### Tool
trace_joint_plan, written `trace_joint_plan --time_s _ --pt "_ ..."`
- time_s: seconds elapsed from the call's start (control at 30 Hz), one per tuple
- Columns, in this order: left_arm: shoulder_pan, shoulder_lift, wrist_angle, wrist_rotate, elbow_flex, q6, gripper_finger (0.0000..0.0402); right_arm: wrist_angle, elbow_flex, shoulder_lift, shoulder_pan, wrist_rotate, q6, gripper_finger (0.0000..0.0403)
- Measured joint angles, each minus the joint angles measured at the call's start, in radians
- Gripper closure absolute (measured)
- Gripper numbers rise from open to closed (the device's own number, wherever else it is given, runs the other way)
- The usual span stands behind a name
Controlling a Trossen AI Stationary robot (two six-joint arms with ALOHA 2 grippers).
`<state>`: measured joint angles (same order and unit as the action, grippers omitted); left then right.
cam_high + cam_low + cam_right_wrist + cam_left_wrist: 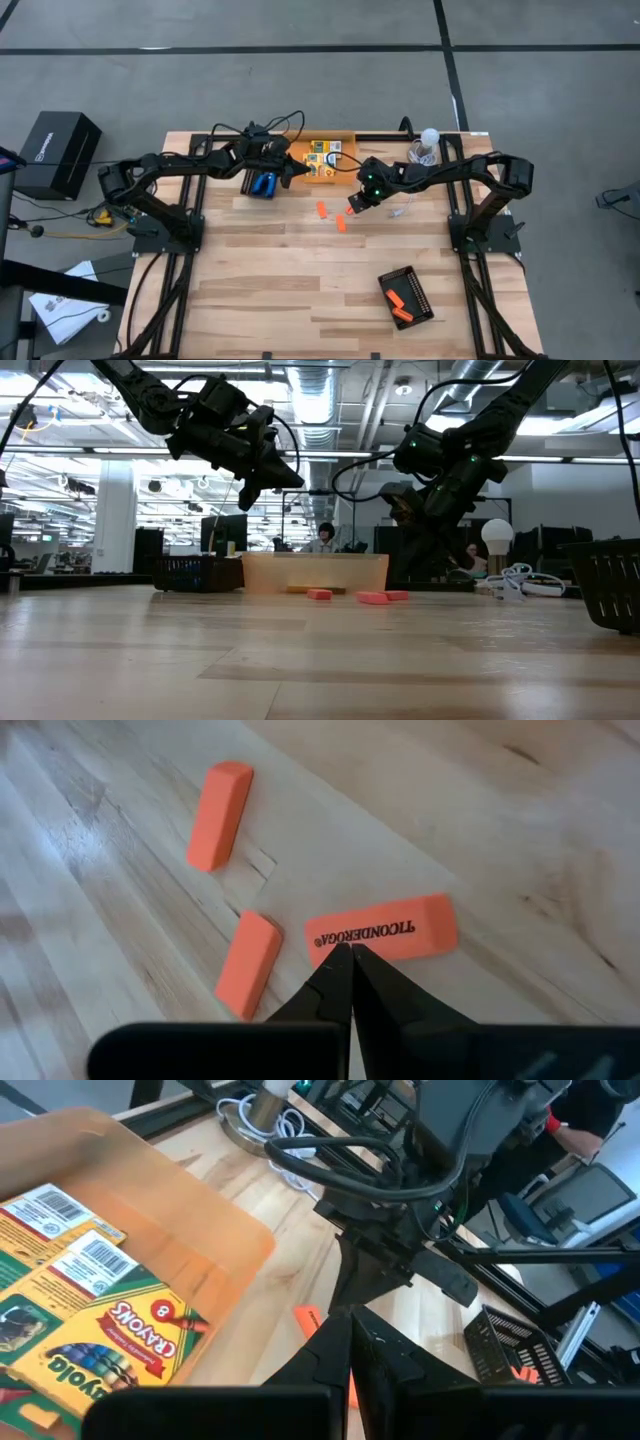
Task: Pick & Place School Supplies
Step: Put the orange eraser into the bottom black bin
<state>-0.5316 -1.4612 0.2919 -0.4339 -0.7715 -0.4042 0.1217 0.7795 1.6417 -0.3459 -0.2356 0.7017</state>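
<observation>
Erasers, three short orange sticks, lie loose on the bare wood right under the right gripper (351, 958), whose fingers are pressed together and hold nothing. Its tip hovers over the printed eraser (382, 929), a second eraser (249, 964) lies just beside the tip, and a third eraser (219, 815) sits a little farther out. Coming down with the fingers together, the tip would likely shove the printed piece sideways or knock it into its neighbour. The two nearest lie so close that spread fingers could catch both, or pinch one at a corner and let it twist out.

The left gripper (349, 1342), also closed and empty, hangs above the left part of the translucent bin (215, 1245) holding the crayon boxes (95, 1315). Both arms crowd the same patch, so a reach by either risks a collision
</observation>
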Motion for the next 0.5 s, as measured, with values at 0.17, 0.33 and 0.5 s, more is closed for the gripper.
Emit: trace_joint_plan --time_s 0.17,0.33,0.5 --pt "0.0 0.0 0.001 0.0 0.0 0.0 0.04 0.001 0.0 0.0 -0.003 0.0 -0.002 0.0403" --pt "0.001 0.0 0.001 0.0 0.0 0.0 0.04 0.018 0.0 0.0 -0.003 0.026 -0.004 0.0403" --pt "0.001 0.0 0.001 0.0 0.0 0.0 0.04 0.028 -0.001 0.017 -0.003 0.043 -0.006 0.0403"
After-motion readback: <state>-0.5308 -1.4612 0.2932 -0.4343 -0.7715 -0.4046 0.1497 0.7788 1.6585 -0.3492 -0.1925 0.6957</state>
